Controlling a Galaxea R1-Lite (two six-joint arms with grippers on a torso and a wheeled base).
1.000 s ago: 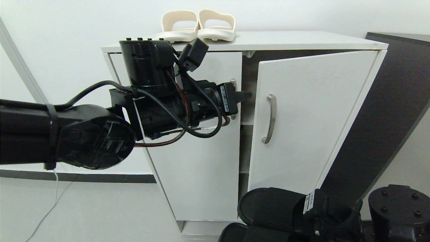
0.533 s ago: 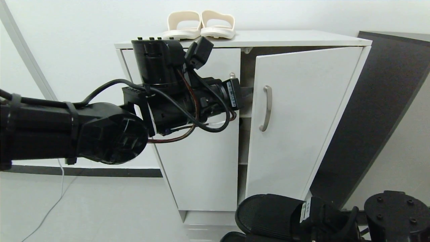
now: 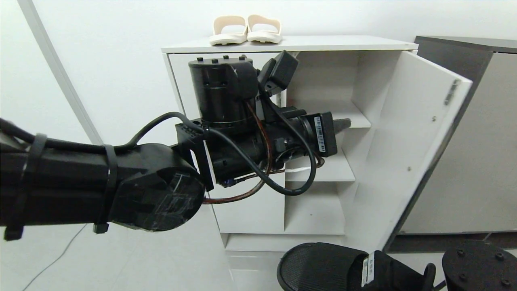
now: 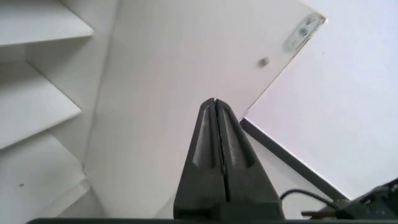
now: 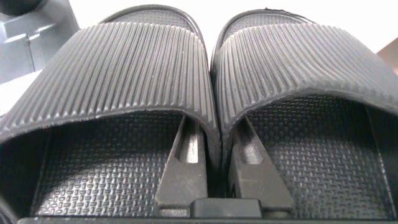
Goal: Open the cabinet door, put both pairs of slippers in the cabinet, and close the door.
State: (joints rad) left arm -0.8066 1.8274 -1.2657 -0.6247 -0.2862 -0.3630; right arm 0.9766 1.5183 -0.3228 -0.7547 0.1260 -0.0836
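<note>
Already open, head view: the cabinet door stands swung wide at the right of the cabinet, with bare shelves exposed. I judge the opening step done.
Head view, left arm: the left gripper hangs in front of the opening, level with the upper shelves.
Head view, cream slippers: side by side on the cabinet top, not yet stowed.
Head view, black slippers: low in front of the cabinet foot, outside it.
Left wrist view: the left gripper's fingers are pressed together on nothing, with the door's inner face beyond.
Right wrist view: the right gripper pinches the adjoining inner walls of the black pair.
Remaining: put both pairs inside, then shut the door.
</note>
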